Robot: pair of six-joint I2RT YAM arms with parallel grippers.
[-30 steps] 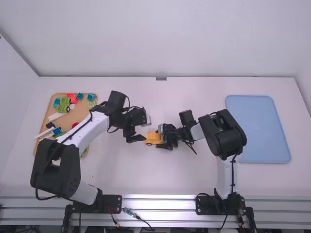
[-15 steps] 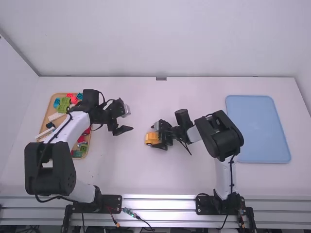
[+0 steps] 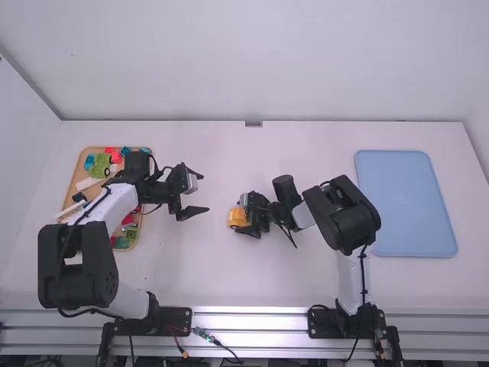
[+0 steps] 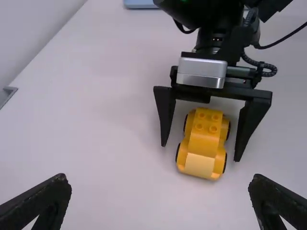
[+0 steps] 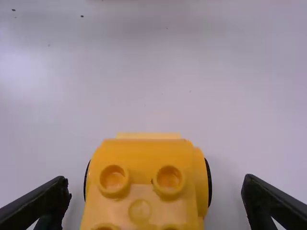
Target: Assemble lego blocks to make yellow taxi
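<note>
The yellow car of joined blocks point(image 3: 238, 218) stands on the table near its middle, with black wheels. My right gripper point(image 3: 250, 217) is around the car and open; in the right wrist view the same gripper point(image 5: 156, 189) has a gap on either side of the car point(image 5: 144, 167). Off to the left of the car stands my left gripper point(image 3: 200, 212), open and with nothing in it. The left wrist view has that gripper's fingers wide apart point(image 4: 159, 179), with the car point(image 4: 204, 143) beyond them, studs up, between the right gripper's fingers.
At the left, a wooden tray point(image 3: 75, 180) holds several green, red, blue and white blocks, partly under the left arm. A blue tray point(image 3: 409, 202) lies at the right side of the table.
The left gripper has moved left, away from the car, and turned a little. The right gripper has shifted slightly left and turned; its fingers no longer press on the car.
</note>
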